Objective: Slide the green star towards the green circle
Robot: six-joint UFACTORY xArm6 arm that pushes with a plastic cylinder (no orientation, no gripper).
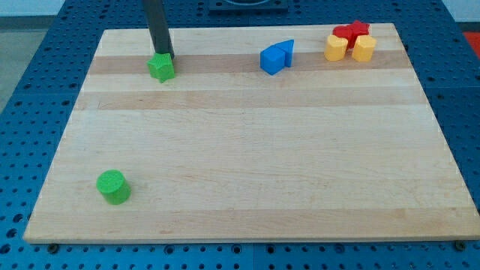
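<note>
Nearest the view's bottom, the green circle point(113, 187) sits alone on the wooden bench point(255, 150), close to the bench's lower left corner. Taking that green circle as the landmark: the green star point(161, 67) lies well apart from it, far up the view and a little to the view's right, near the bench's top edge. My tip point(164, 55) comes down right at the star's far upper edge, touching or just about touching it, on the side away from the circle. The rod carries no gripper, so there are no jaws to report. Farther to the view's right of the circle, and just as far up, stand the two blue blocks point(277, 57), touching each other. Farthest from the circle, by the top right corner, the two yellow blocks point(349, 49) and the two red blocks point(352, 31) huddle together.
</note>
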